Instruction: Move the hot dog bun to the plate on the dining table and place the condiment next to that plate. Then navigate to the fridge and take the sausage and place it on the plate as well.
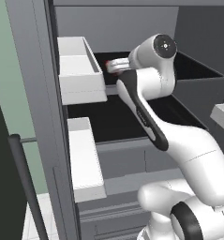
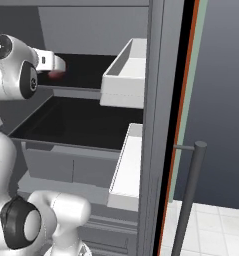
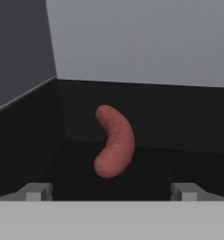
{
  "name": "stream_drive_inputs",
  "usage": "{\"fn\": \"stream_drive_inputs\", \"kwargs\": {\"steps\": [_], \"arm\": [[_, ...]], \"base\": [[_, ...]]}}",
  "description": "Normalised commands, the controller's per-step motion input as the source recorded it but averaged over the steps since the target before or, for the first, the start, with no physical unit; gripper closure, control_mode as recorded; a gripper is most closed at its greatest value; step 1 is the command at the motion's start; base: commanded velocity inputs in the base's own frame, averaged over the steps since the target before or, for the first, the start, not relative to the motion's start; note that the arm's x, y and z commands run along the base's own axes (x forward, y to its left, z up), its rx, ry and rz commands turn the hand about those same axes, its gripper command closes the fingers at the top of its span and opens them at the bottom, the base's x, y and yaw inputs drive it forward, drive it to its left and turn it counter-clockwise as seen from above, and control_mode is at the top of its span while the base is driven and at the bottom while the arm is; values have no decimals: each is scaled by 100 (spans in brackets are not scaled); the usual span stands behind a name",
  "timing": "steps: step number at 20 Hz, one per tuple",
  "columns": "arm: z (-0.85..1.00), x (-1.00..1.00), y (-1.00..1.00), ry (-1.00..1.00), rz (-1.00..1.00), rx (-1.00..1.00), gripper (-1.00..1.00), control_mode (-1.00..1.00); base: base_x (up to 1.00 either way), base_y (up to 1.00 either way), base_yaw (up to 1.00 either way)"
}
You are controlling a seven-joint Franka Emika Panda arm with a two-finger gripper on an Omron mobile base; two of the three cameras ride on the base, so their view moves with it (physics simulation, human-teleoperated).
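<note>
The arm reaches into the open fridge (image 1: 188,79), its hand over the upper black shelf (image 3: 179,136). In the hand view the jaws stand wide apart, nothing between them, and the two fingertips (image 3: 34,191) rise at the lower left and lower right corners of the shelf view.

The sausage (image 3: 114,140) lies on that black shelf straight ahead of the jaws, roughly centred between the two tips and a little beyond them, not touching either. It is a curved reddish-brown link (bowed like a comma, its bulge toward the right tip), one end nearer the jaws and the other pointing away toward the grey back wall (image 3: 146,42) of the fridge.

From the left base view a sliver of red, the sausage (image 1: 107,66), shows just past the end of the hand, and the gripper (image 1: 114,65) itself sits close beside the light grey door bin (image 1: 80,77). From the right base view the hand (image 2: 51,62) points toward a faint red blur on the shelf, with another door bin (image 2: 123,82) off to its side. A lower black shelf (image 2: 76,122) sits beneath the hand.
</note>
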Motion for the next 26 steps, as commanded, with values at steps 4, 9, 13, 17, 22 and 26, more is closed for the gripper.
{"fn": "stream_drive_inputs", "kwargs": {"steps": [4, 9, 13, 17, 22, 26], "arm": [[-7, 54, 0, 4, 0, 0, -100, -100], [-9, 27, 0, 8, -2, 0, -100, -100], [-9, 30, 1, 14, -3, 0, -100, -100], [-8, 37, 5, 16, -3, -1, -100, -100], [-18, 32, 7, 4, 0, -3, -100, -100], [-22, 16, 7, 0, 0, -1, -100, -100]], "base": [[0, 0, 0], [0, 0, 0], [0, 0, 0], [0, 0, 0], [0, 0, 0], [0, 0, 0]]}}
